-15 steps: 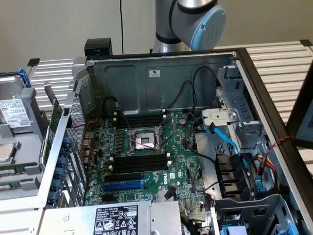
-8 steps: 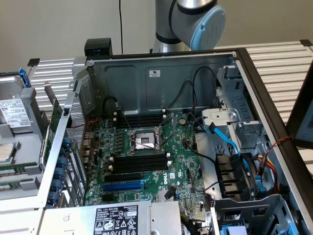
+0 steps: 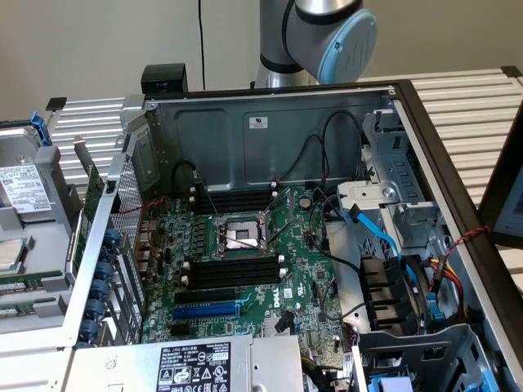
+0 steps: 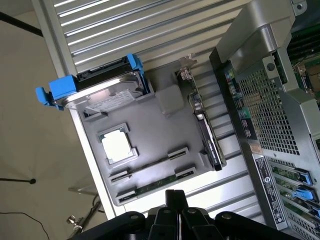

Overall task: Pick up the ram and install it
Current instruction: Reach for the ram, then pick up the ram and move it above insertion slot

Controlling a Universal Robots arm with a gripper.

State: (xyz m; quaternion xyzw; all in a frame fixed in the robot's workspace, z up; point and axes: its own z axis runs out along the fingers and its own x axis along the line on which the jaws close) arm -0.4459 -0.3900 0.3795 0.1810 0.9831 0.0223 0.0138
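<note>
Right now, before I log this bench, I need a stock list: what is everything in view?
computer case: one, grey, open, centre of the exterior view
motherboard: one, green, inside the case
black slots: several, black, flanking the central socket
blue slot: one, blue, beside the nearer black slots
blue cables: a few, blue, at the exterior view's right
grey tray: one, grey, beside the case
hard drive: one, silver in blue bracket, on the tray
processor chip: one, silvery, on the tray
ram: two, green, on edge in tray grooves
robot arm: one, silver and light blue, behind the case
fingers: one pair, black, shut, above the tray near the ram
</note>
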